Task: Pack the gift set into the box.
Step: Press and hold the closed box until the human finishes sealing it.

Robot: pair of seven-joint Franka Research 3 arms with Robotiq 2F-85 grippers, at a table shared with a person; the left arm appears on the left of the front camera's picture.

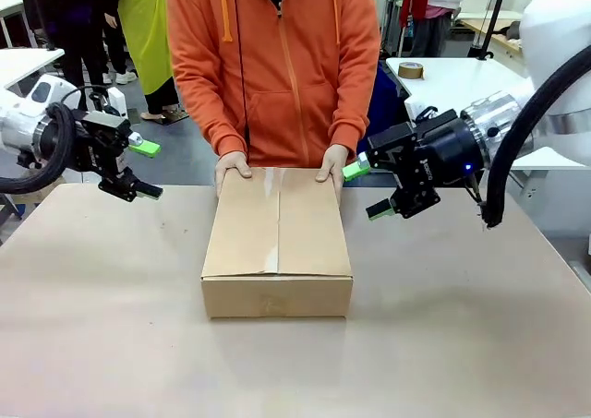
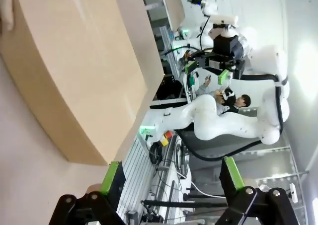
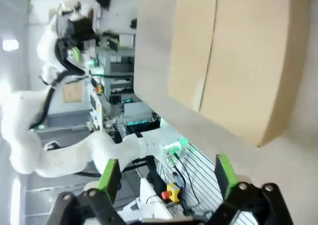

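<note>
The box (image 1: 277, 243) lies in the middle of the table with its top flaps folded shut along a centre seam. A person in an orange hoodie rests a left hand (image 1: 233, 169) and a right hand (image 1: 332, 162) on its far end. The gift set is hidden. My left gripper (image 1: 148, 170) hovers open above the table, left of the box and pointing toward it. My right gripper (image 1: 367, 191) hovers open just off the box's far right corner. The left wrist view has the box (image 2: 74, 71) beyond my open left gripper (image 2: 171, 178). The right wrist view has the box (image 3: 238, 51) past my open right gripper (image 3: 166, 173).
The brown table (image 1: 92, 344) has bare room in front of the box and on both sides. A roll of tape (image 1: 411, 69) sits on a white table at the back right. Other people stand behind the person.
</note>
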